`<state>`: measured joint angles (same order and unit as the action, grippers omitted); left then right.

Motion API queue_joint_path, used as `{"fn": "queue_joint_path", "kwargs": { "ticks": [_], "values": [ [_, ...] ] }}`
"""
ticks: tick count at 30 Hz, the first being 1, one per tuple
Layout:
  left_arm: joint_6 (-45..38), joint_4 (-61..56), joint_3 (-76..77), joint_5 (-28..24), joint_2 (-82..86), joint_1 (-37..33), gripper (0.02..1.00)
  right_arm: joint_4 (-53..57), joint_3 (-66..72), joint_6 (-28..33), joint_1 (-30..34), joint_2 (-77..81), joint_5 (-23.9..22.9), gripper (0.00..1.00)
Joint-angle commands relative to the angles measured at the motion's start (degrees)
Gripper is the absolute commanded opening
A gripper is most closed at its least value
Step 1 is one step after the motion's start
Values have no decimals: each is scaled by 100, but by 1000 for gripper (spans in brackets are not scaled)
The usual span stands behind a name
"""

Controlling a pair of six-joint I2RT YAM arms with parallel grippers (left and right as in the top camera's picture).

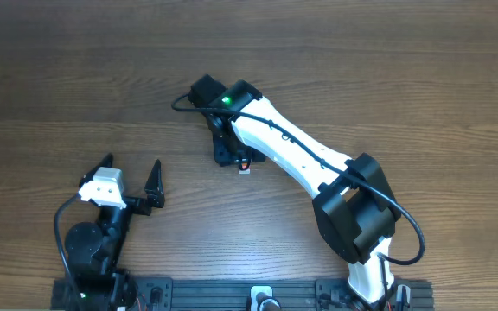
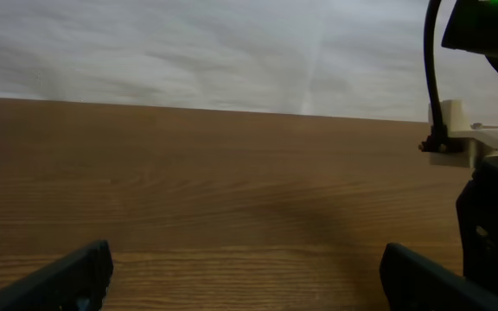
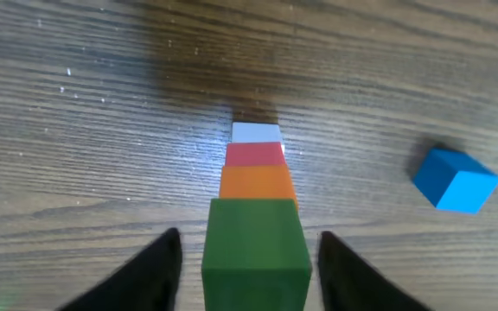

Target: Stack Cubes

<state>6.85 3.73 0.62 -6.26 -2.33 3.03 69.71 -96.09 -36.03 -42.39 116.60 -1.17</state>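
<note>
Right gripper [image 1: 234, 154] jaws open astride green wooden cube [image 3: 256, 246], not touching. Green tops stack over orange cube [image 3: 258, 183], red cube [image 3: 255, 155], white cube [image 3: 256, 132] on wooden table [image 3: 76, 130]. Blue cube [image 3: 454, 179] nearby. Left gripper [image 1: 132, 161] wide open, empty.

Even, soft light is falling on the table [image 1: 76, 69]; a dark diffuse shadow is pooling just beyond the cube stack [image 3: 256, 186].

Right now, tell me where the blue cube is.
In the right wrist view, the blue cube lies alone on the wooden table, apart from the four-cube stack standing between the right gripper's fingers.
</note>
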Motion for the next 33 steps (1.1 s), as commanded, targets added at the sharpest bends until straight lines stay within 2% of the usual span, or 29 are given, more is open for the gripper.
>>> {"fn": "queue_joint_path", "kwargs": {
  "ticks": [1, 5, 8, 15, 24, 29, 33],
  "values": [
    [-44, 11, -28, -76, -15, -31, 1000, -46, 35, -28, 81, 17, -35, 654],
    [-44, 11, -31, -76, -15, -31, 1000, -35, -109, 39, 83, -118, -107, 774],
    [-44, 11, -31, -76, -15, -31, 1000, 22, -267, 103, 85, -247, -131, 987],
    [-44, 11, -31, -76, -15, -31, 1000, 485, -442, 142, 219, -796, -289, 993],
    [-44, 11, -31, -76, -15, -31, 1000, 1399, -229, 229, 807, -1609, -483, 991],
    [-44, 11, -31, -76, -15, -31, 1000, 1158, 599, 262, 984, -1722, -444, 991],
    [-44, 11, -31, -76, -15, -31, 1000, 356, 1386, 546, 1095, -1722, -214, 993]
  ]
}}
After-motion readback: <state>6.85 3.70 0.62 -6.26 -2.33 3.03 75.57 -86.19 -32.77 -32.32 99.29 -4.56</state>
